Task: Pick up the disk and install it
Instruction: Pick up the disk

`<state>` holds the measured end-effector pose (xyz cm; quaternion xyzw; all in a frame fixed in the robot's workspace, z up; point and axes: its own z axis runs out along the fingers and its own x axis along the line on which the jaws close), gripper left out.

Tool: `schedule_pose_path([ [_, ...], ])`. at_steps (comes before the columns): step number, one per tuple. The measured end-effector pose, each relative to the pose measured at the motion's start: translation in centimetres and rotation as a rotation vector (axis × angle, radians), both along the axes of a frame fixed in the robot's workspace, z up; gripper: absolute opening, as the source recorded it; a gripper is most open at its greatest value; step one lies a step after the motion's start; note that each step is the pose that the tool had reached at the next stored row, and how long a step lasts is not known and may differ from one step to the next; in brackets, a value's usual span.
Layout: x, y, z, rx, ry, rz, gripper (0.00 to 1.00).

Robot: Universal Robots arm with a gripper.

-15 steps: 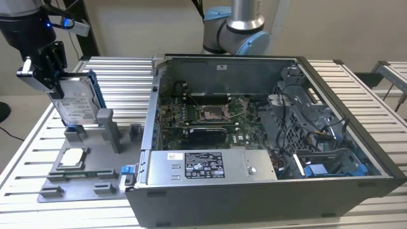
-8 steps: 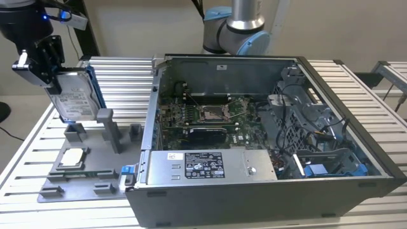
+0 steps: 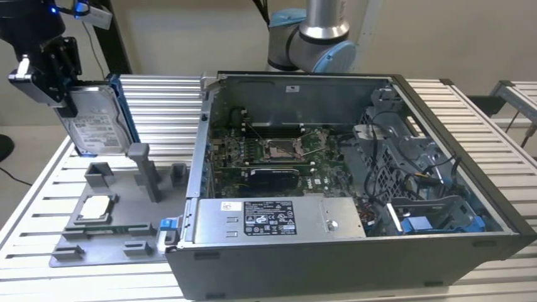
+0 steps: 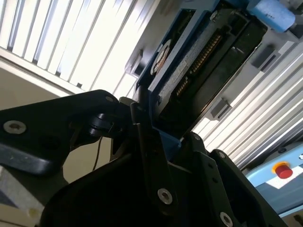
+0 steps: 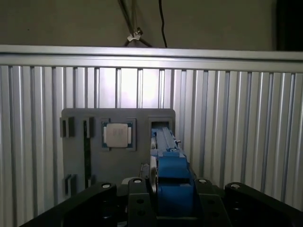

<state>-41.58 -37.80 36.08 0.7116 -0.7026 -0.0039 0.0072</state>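
The disk (image 3: 97, 123), a silver-grey drive with a white label in a blue bracket, stands on edge at the exterior view's left, over the grey fixture (image 3: 109, 236). My gripper (image 3: 60, 91) is shut on its upper end. In the first wrist view the blue bracket edge (image 5: 165, 142) runs out from between my black fingers (image 5: 137, 189) toward a slot in the fixture. In the second wrist view the disk (image 4: 199, 61) shows its connector edge beyond the gripper (image 4: 158, 127). I cannot tell whether the disk's lower end touches the fixture.
An open computer case (image 3: 470, 245) fills the middle and right of the slatted table (image 3: 160, 100), with a motherboard (image 3: 281, 148), a silver box with a black label (image 3: 268, 217) and a blue-tabbed bay (image 3: 428, 220). A small square chip (image 3: 94, 207) lies on the fixture. The arm's base (image 3: 315, 38) stands behind.
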Motion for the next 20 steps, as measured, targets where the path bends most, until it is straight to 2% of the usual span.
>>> schedule_pose_path([
  [20, 0.0, 0.0, 3.26, -0.0009, 0.0, 0.0, 0.0],
])
